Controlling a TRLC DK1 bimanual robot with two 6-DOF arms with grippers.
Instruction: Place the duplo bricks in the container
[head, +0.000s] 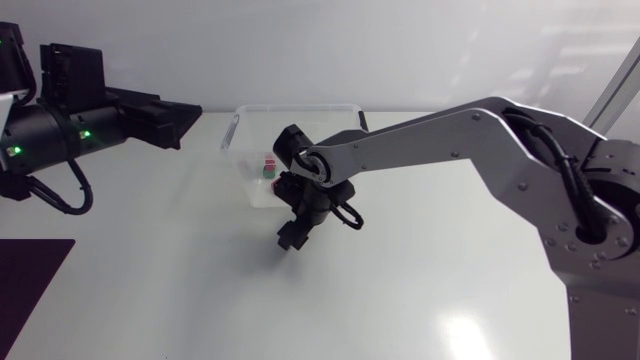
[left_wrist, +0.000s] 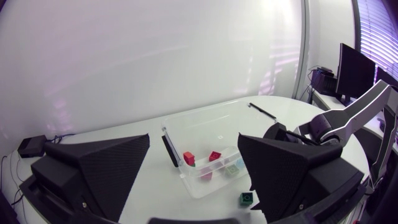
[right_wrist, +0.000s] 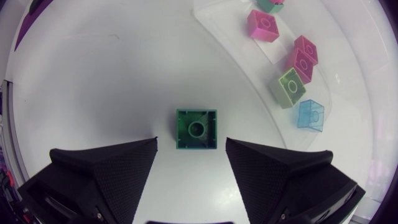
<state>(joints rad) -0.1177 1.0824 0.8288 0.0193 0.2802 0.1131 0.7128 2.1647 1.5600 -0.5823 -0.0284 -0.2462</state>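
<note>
**Green duplo brick (right_wrist: 196, 129) on the table, open right gripper over it**

Right arm (head: 450, 135) comes in from the right and stretches past the middle, wrist bent straight down. Right gripper (head: 290, 238) hangs low over the table (head: 150, 300), just in front of the container (head: 240, 125). Left arm (head: 60, 130) sits back at the left edge. Left gripper (head: 165, 120) is level, its fingers spread wide with nothing in them.

Head view: the right gripper hides the brick. Right wrist view: the brick lies flat, hollow side up, between the wide-spread fingers (right_wrist: 106, 174) and touches neither; nothing is held. The same view shows a pink brick (right_wrist: 263, 25), magenta brick (right_wrist: 303, 57), pale green brick (right_wrist: 289, 86) and light blue brick (right_wrist: 311, 115) inside the clear container. Left wrist view adds a red brick (left_wrist: 189, 158) in the container, and shows the green one on the table just outside its wall.
</note>
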